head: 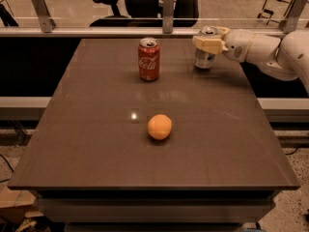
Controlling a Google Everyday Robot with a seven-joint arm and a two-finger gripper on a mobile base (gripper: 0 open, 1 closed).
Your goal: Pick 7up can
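Note:
The 7up can [203, 61] is a silver-grey can with dark marks and a shiny top, at the far right of the dark table [96, 144]. My gripper [206, 43] reaches in from the right and is shut around the can's upper half, with a cream finger [208, 45] across its front. The can is upright, and its base is at or just above the table top. My white arm [270, 50] stretches off to the right edge.
A red Coca-Cola can [148, 59] stands upright left of the 7up can. An orange [159, 126] lies near the table's middle. A metal rail [96, 31] with posts runs behind the far edge, and an office chair [140, 4] is beyond it.

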